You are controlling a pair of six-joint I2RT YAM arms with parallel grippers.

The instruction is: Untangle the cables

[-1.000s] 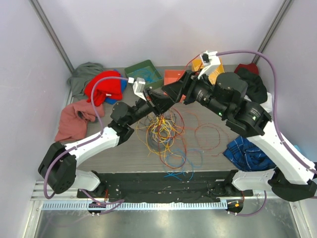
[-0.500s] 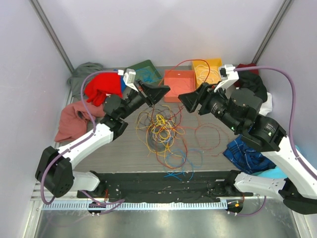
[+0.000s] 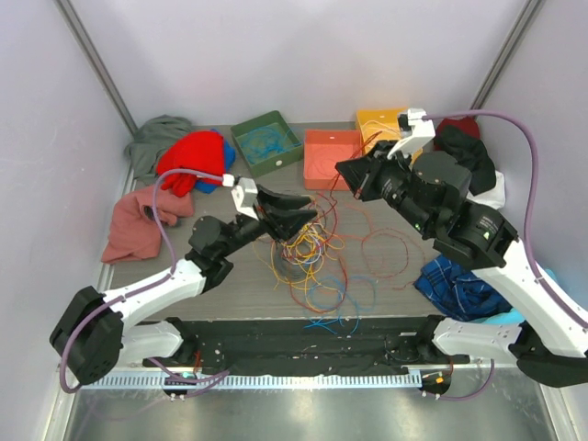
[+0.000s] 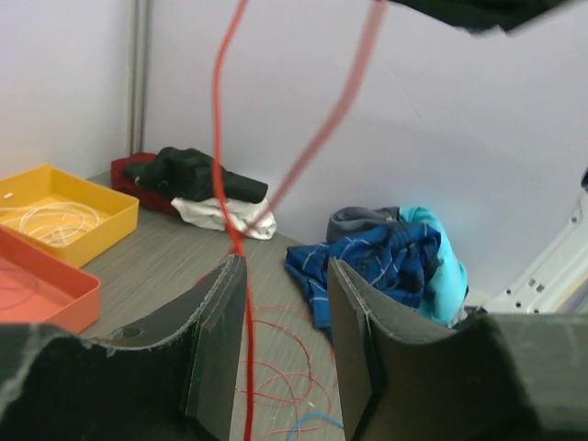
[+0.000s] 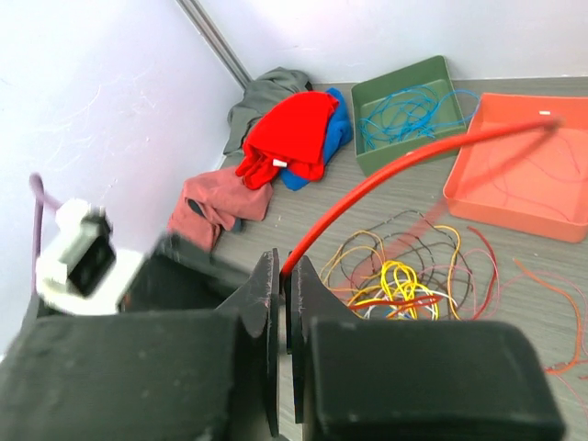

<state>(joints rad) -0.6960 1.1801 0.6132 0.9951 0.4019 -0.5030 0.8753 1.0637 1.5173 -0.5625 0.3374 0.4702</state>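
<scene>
1. Cables (image 3: 308, 246): a loose tangle of yellow, orange, red, blue and dark strands. It lies on the grey tabletop (image 3: 230, 276) between the two arms. Single red loops trail off to the right and blue strands lie at the near edge.
2. Red cable (image 5: 404, 167): one strand raised off the heap and running up to the right gripper. In the left wrist view it also hangs down through the left gripper's gap.
3. Right gripper (image 5: 283, 276): fingers pressed together, pinching the red cable. It is held above the tabletop, just in front of the orange tray.
4. Left gripper (image 4: 285, 312): fingers spread and clamping nothing, poised over the far left edge of the tangle. The red cable passes close by one finger; whether it touches cannot be told.
5. Trays, in a row along the far edge:
   - green tray (image 5: 360, 129), holding blue strands
   - orange tray (image 5: 514, 216), holding faint red strands
   - yellow tray (image 4: 106, 237), holding a white coil
6. Cloths:
   - Far left: red cloth (image 3: 195, 156), pink cloth (image 3: 138, 220), grey cloth (image 3: 156, 136).
   - Right: blue checked cloth (image 3: 457, 280), black cloth (image 3: 467, 152).
</scene>
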